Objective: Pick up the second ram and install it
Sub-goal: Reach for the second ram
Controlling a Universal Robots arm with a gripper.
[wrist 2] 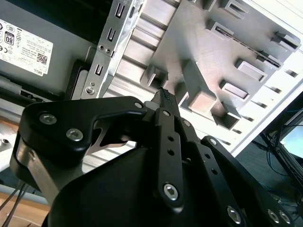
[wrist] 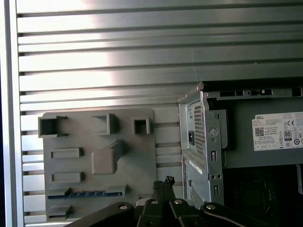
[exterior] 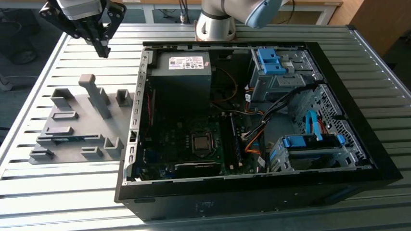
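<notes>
Gripper [exterior: 103, 49]: clenched, empty, high over the grey fixture [exterior: 90, 126].
Second ram [exterior: 72, 139]: slotted edgewise, well apart, towards the fixture's opposite end.
Long axis: exterior view's left-right.

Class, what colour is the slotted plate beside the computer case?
The plate is plain grey; first wrist view shows it best.

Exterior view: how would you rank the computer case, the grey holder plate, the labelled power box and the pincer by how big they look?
Largest to smallest:
1. computer case
2. grey holder plate
3. labelled power box and pincer: about alike, and the pincer may sit nearer the camera, so I won't rank these two.
</notes>
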